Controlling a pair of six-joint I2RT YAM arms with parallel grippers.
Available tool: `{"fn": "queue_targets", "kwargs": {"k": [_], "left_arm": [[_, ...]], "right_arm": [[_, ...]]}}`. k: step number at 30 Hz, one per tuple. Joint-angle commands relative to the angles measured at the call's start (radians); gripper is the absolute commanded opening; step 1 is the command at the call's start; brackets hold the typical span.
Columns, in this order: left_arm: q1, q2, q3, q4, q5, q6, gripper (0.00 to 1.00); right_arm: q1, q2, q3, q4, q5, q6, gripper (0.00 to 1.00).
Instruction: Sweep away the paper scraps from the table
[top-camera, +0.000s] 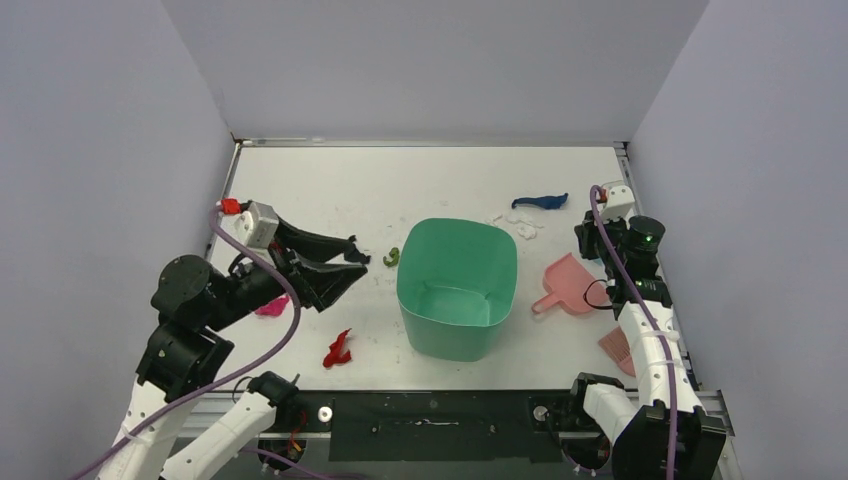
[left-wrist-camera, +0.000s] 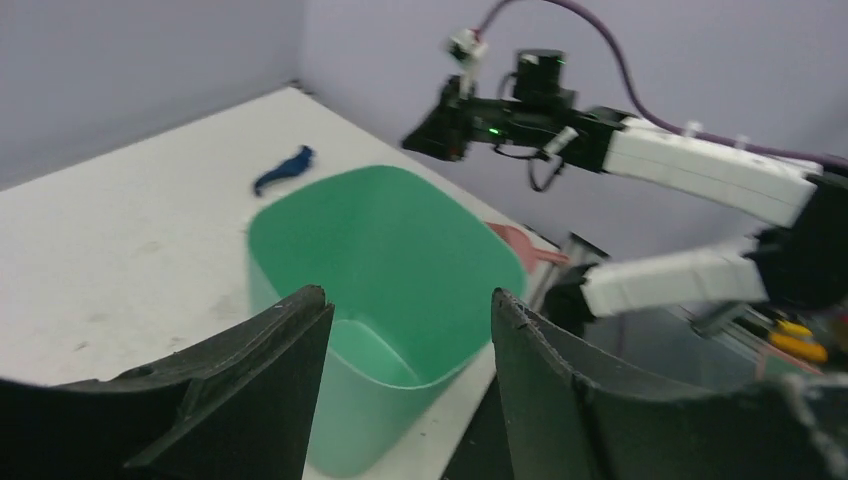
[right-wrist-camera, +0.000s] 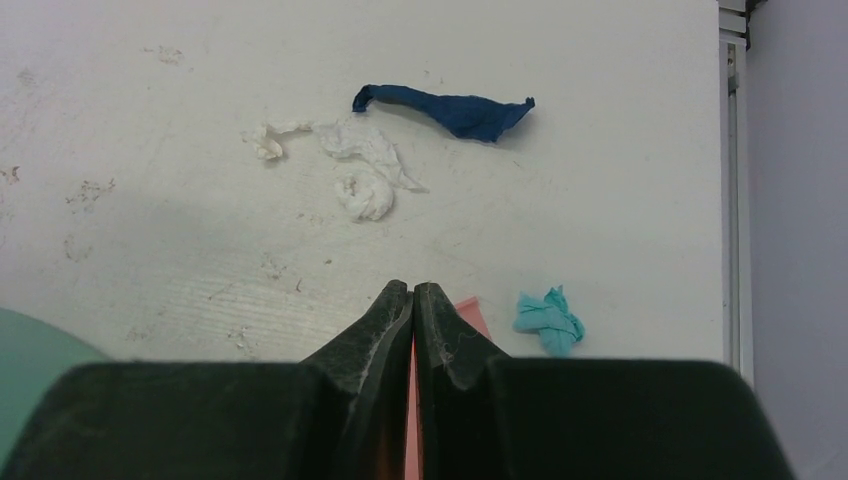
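Observation:
Paper scraps lie scattered on the white table (top-camera: 330, 180): a dark blue twist (top-camera: 540, 201), white bits (top-camera: 520, 224), a green curl (top-camera: 392, 257), a red scrap (top-camera: 338, 350) and a magenta one (top-camera: 272, 306) under my left arm. My left gripper (top-camera: 343, 268) is open and empty, held above the table left of the bin, its jaws wide apart (left-wrist-camera: 410, 296). My right gripper (right-wrist-camera: 413, 288) is shut, hovering over the pink dustpan's edge. Ahead of it lie the dark blue twist (right-wrist-camera: 450, 110), white bits (right-wrist-camera: 362, 175) and a light blue scrap (right-wrist-camera: 548, 322).
A green bin (top-camera: 457, 285) stands open at the table's middle front. The pink dustpan (top-camera: 568, 285) lies right of it. The pink hand brush (top-camera: 620, 350) lies near the right front corner. Grey walls enclose three sides.

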Motion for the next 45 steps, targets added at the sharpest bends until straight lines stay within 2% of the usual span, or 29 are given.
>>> {"fn": "queue_targets", "kwargs": {"k": [1, 5, 7, 10, 11, 14, 17, 20, 22, 25, 28, 32, 37, 45], "left_arm": [[-0.021, 0.082, 0.028, 0.045, 0.451, -0.105, 0.55], [-0.090, 0.143, 0.066, -0.035, 0.496, -0.030, 0.47], [-0.159, 0.202, 0.118, -0.130, 0.448, 0.040, 0.45], [-0.319, 0.297, 0.188, -0.267, 0.306, 0.144, 0.43], [-0.409, 0.328, 0.201, -0.293, 0.258, 0.168, 0.42], [-0.631, 0.421, 0.225, -0.343, 0.080, 0.217, 0.41], [-0.802, 0.515, 0.244, -0.380, -0.082, 0.235, 0.39], [-0.919, 0.592, 0.240, -0.382, -0.191, 0.244, 0.37], [-0.986, 0.638, 0.231, -0.372, -0.272, 0.257, 0.47], [-1.071, 0.702, 0.221, -0.363, -0.399, 0.289, 0.51], [-1.126, 0.759, 0.200, -0.342, -0.551, 0.321, 0.54], [-1.133, 0.821, 0.180, -0.330, -0.693, 0.335, 0.58], [-1.136, 0.827, 0.094, -0.228, -0.905, 0.412, 0.62], [-1.095, 0.830, 0.049, -0.094, -0.984, 0.444, 0.63]], "right_arm": [[-0.008, 0.008, 0.023, 0.028, -0.018, -0.024, 0.05], [-0.008, 0.017, 0.025, 0.024, -0.016, -0.029, 0.06], [-0.009, 0.022, 0.026, 0.023, -0.018, -0.030, 0.06], [-0.009, 0.032, 0.028, 0.019, -0.019, -0.034, 0.06], [-0.009, 0.034, 0.028, 0.018, -0.017, -0.035, 0.06], [-0.012, 0.037, 0.026, 0.017, -0.020, -0.039, 0.06], [-0.014, 0.043, 0.027, 0.017, -0.022, -0.040, 0.05], [-0.014, 0.051, 0.031, 0.014, -0.024, -0.040, 0.05], [-0.015, 0.053, 0.031, 0.012, -0.030, -0.039, 0.05], [-0.015, 0.057, 0.032, 0.010, -0.037, -0.040, 0.05], [-0.015, 0.058, 0.032, 0.009, -0.036, -0.041, 0.05], [-0.016, 0.058, 0.031, 0.009, -0.037, -0.042, 0.05], [-0.018, 0.060, 0.031, 0.009, -0.037, -0.042, 0.05], [-0.017, 0.057, 0.033, 0.005, -0.037, -0.043, 0.05]]}}
